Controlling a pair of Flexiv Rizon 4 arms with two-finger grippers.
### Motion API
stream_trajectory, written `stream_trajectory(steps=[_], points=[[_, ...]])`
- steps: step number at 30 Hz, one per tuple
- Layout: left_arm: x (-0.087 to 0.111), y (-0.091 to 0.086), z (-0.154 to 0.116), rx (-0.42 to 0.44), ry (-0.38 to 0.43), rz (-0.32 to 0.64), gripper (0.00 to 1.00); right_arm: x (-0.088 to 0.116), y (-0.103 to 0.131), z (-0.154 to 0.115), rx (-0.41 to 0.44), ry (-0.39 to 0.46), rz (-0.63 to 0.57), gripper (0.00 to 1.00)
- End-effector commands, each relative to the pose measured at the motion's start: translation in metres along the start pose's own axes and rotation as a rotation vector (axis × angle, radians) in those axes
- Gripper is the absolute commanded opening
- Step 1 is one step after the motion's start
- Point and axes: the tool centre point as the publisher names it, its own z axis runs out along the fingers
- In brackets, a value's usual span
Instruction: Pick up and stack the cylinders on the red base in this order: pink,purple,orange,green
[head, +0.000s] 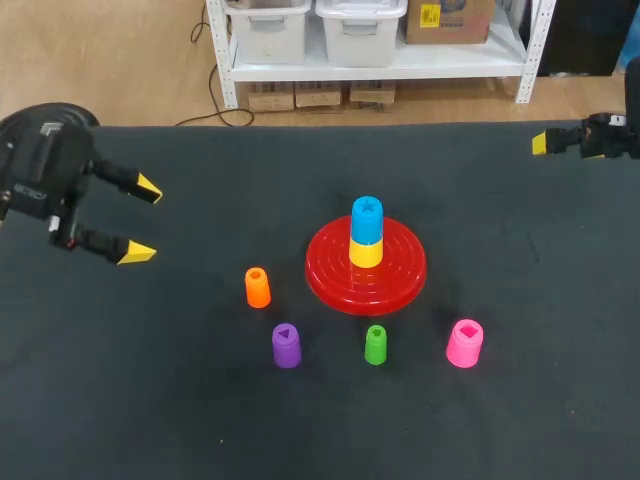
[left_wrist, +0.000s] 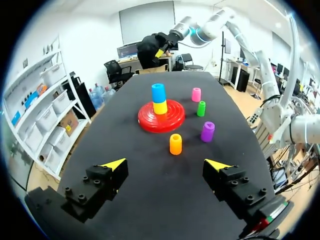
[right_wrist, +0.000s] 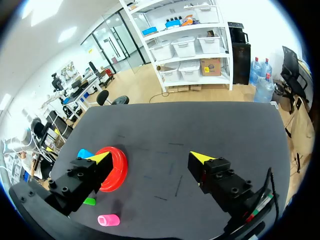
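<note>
The red base sits mid-table with a yellow cylinder and a blue one stacked on its post. In front of it stand the orange, purple, green and pink cylinders, all upright and apart. My left gripper hovers open at the table's left, well away from them; its wrist view has the orange cylinder nearest ahead. My right gripper is open at the far right edge, with nothing between its fingers. From it the base and pink cylinder lie off to the side.
The black table top is bare between the right gripper and the base. Nothing else lies on it besides the base and cylinders.
</note>
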Motion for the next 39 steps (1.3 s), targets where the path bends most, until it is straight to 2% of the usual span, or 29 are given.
stream_trajectory(steps=[1,5,7,12,25,39], points=[[0.007,-0.005,0.001,0.033,-0.025,0.043,1.0,0.0,0.0,0.0,-0.001,0.0,0.0,1.0],[0.007,-0.014,-0.001,0.114,-0.07,0.089,1.0,0.0,0.0,0.0,-0.001,0.0,0.0,1.0],[0.008,-0.016,0.001,0.114,-0.032,0.112,1.0,0.0,0.0,0.0,-0.001,0.0,0.0,1.0],[0.009,-0.021,0.003,0.139,-0.027,0.122,1.0,0.0,0.0,0.0,-0.001,0.0,0.0,1.0],[0.002,-0.03,0.005,0.156,-0.026,0.149,1.0,0.0,0.0,0.0,-0.001,0.0,0.0,1.0],[0.003,-0.03,0.009,0.16,-0.013,0.15,1.0,0.0,0.0,0.0,-0.001,0.0,0.0,1.0]])
